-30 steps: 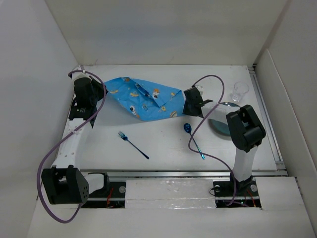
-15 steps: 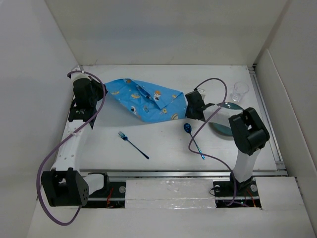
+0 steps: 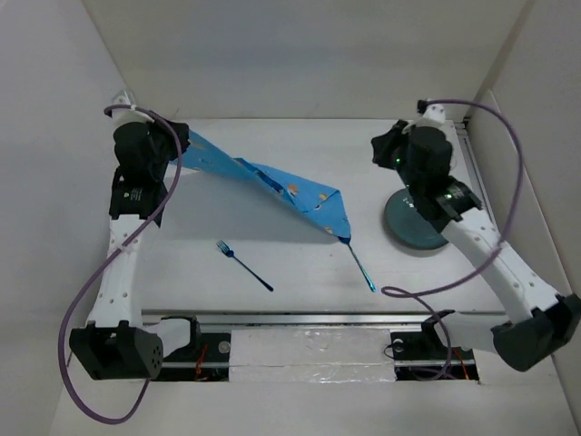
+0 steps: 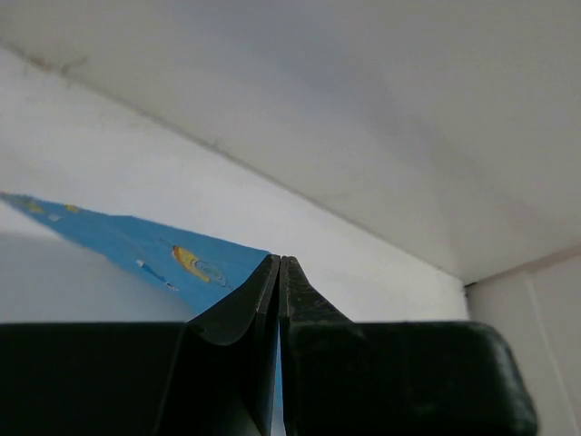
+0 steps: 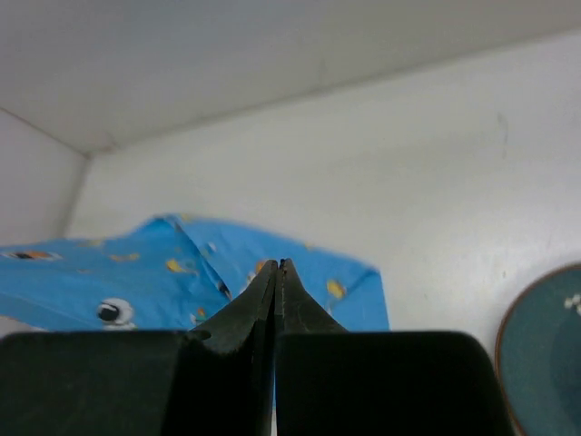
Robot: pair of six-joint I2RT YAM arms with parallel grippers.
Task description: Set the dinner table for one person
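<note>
The dinner table [image 3: 300, 272] is matte white all over. The placemat [image 3: 272, 182], stretched from the far left corner toward the tabletop's middle, is bright sky blue. It is printed with small cartoon figures in yellow, orange and white, one with a round black-and-white eye. The fork [image 3: 243, 264] near the front edge is shiny dark blue, and the spoon [image 3: 361, 268] handle is the same metallic blue. The plate [image 3: 404, 227] toward the right edge is dark teal with a brownish rim and a few white marks. The left gripper [image 4: 280, 272] and right gripper [image 5: 277, 272] are black, and the cables [image 3: 91, 291] are purple.
</note>
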